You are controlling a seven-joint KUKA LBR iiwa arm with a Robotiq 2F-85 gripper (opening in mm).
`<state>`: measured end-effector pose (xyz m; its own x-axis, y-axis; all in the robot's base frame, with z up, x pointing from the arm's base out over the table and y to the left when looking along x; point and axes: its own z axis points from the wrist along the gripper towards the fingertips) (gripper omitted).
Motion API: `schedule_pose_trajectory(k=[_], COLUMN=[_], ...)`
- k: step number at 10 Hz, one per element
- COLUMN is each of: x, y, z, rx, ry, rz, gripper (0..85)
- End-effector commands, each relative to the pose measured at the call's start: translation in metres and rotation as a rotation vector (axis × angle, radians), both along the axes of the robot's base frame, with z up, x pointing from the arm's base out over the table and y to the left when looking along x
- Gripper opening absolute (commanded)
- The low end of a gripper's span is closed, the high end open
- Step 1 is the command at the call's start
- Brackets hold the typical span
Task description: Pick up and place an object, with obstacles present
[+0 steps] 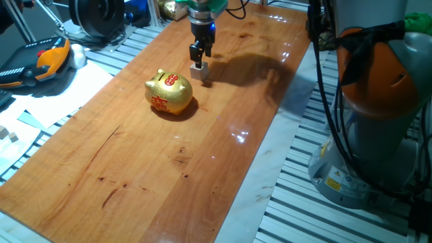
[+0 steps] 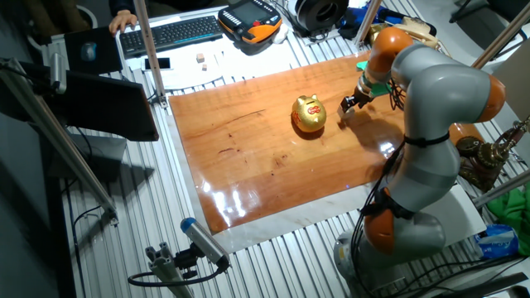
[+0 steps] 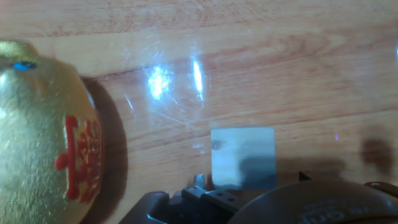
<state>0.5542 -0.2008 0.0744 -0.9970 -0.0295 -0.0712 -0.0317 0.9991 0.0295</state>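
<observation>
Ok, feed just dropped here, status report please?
Gripper low over the table, at the cube; not gripping it. Cube on the surface. Piggy bank close beside it, not touching.

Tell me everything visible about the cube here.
The cube is a small, plain, pale wooden block with flat faces and a faint knot on the face the hand view shows. It sits at the gripper, whose open jaws are above it, just beside the piggy bank without touching it. It rests on the table.
</observation>
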Motion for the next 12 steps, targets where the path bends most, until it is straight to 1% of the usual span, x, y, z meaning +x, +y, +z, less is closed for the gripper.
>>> schedule_pose_trajectory(k=[1,2,3,4,6,9,12], x=[0.0039,0.0077,0.0087,0.0085,0.0091,0.0136,0.0137], y=[-0.003,-0.006,-0.006,-0.004,0.001,0.001,0.003], z=[-0.004,-0.007,-0.010,-0.010,-0.009,-0.019,-0.020], rx=[0.009,0.017,0.017,0.010,0.004,0.004,-0.002], ry=[-0.009,-0.009,-0.012,-0.015,-0.013,-0.018,-0.013], rz=[0.018,0.025,0.027,0.023,0.016,0.019,0.017], gripper=[68.0,68.0,68.0,68.0,68.0,68.0,68.0])
